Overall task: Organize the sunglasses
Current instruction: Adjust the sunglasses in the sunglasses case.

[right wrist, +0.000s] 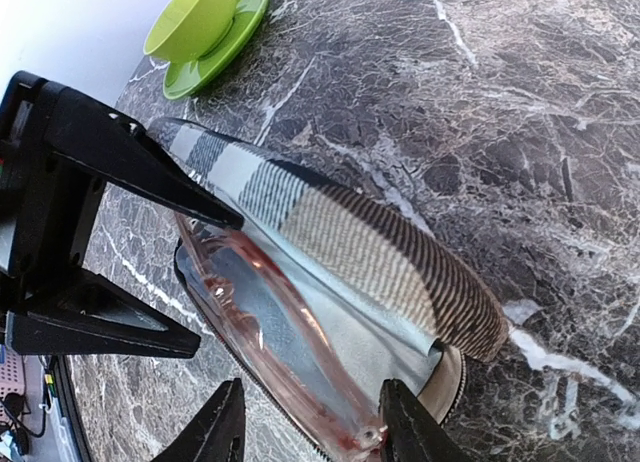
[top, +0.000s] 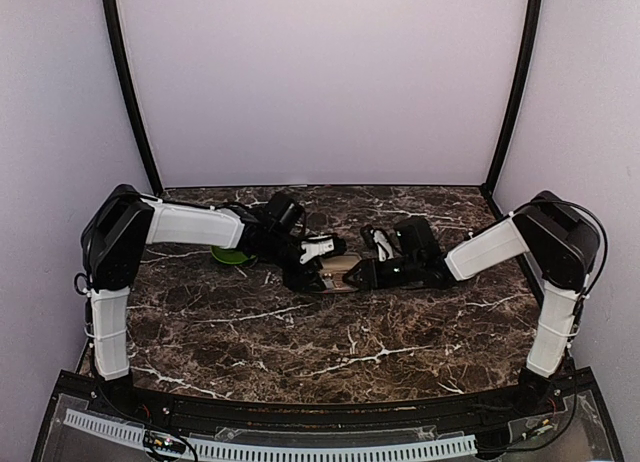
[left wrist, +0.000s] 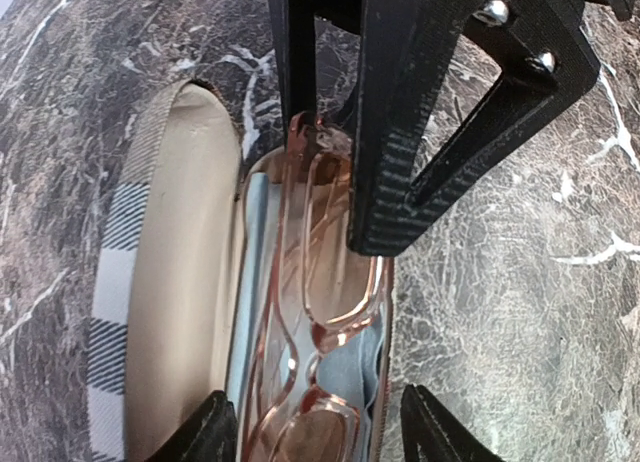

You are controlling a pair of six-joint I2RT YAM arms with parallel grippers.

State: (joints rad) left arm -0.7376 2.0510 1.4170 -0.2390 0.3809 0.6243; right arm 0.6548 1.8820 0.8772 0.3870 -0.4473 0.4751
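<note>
worktop (top: 300, 332): dark marble with white veins, filling the top view from the arm bases to the pale back wall.
left arm (top: 190, 225): reaches in from 9 o'clock, its white forearm nearly level, and meets the other arm at mid-worktop.
right arm (top: 490, 247): reaches in from 3 o'clock, its forearm sloping down to the same spot.
case (left wrist: 180, 282): lies open at the centre of the worktop; plaid outside, beige lining, with the lid folded back beside the lower shell.
left end effector (left wrist: 320, 422): jaws spread, one finger on each side of the lower shell; in the left wrist view a sliver of gap shows at the 3 o'clock finger.
right end effector (right wrist: 310, 422): jaws apart, astride the rim of the frame at the far end of the case; whether they pinch the frame I cannot tell.
sunglasses (left wrist: 335, 252): translucent pink frame, folded, lying lengthwise inside the lower shell of the case.
saucer (right wrist: 250, 7): lime green, on the worktop at about 9 o'clock of the case, apart from it.
cup (right wrist: 195, 17): lime green, upright on the saucer.
cloth (left wrist: 345, 372): light blue, lying under the sunglasses in the shell.
</note>
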